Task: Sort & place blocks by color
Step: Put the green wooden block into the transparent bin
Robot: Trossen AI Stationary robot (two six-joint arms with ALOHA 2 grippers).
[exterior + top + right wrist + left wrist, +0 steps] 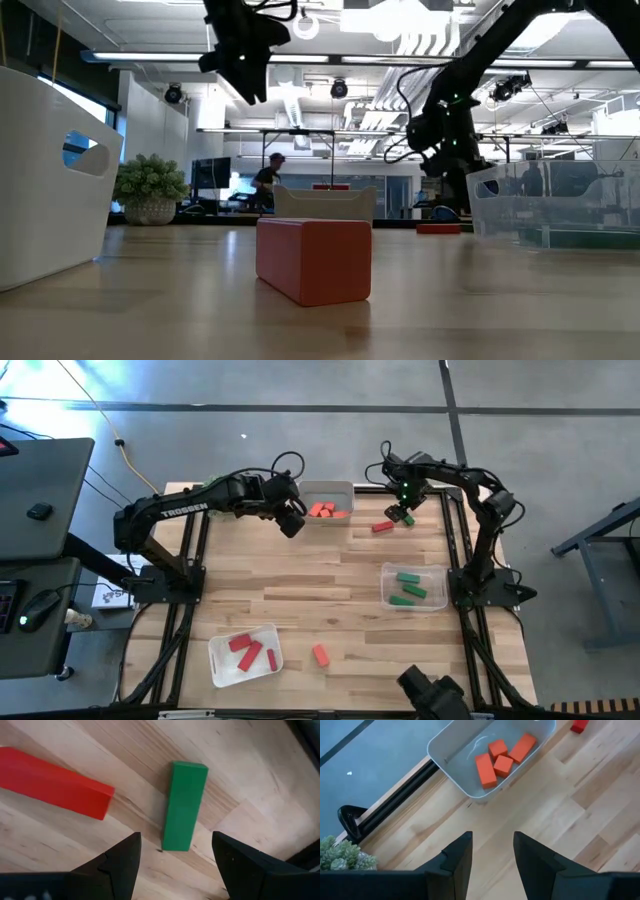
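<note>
On the wood near the table's far right lie a green block (184,805) and a longer red block (55,782) (382,526), both flat. My right gripper (175,865) (402,515) hovers over the green block, open and pointing down, touching nothing. My left gripper (492,860) (292,522) hangs open and empty above the table beside the far tray (465,750) (325,487). Several orange blocks (501,756) lie in that tray. One orange block (320,654) (313,258) lies alone near the front edge.
A clear tray (432,572) at the right holds green blocks (408,588). A white tray (222,650) at the near left holds red blocks (247,651). A spiky green plant (340,855) stands at the far left corner. Bare wood lies between the trays.
</note>
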